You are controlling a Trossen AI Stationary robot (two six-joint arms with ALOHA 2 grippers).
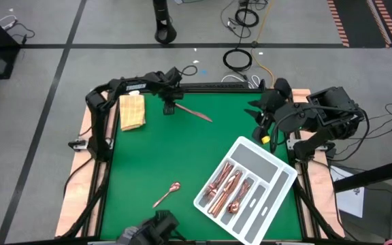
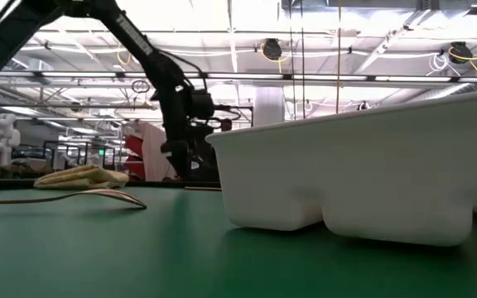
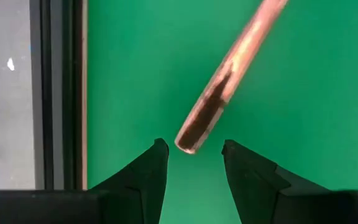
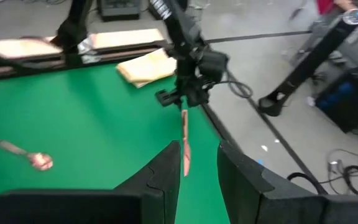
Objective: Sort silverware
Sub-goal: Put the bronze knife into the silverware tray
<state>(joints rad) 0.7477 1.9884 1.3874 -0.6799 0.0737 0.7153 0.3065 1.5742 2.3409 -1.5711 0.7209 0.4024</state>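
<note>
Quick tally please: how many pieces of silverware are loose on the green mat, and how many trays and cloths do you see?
Loose silverware on the mat: 2, a spoon and a piece by the left gripper
Divided tray: 1
Yellow cloth: 1
Total: 4

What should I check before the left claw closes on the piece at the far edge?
1. Left claw open: ok.
2. Handle end of the copper utensil between its fingers: ok.
3. Utensil lying flat on the mat: ok.
4. Yellow cloth clear of the grasp: ok.
5. Tray has free slots: ok, one long compartment looks bare.
6. Right claw holding nothing, parked off the far right: ok.
</note>
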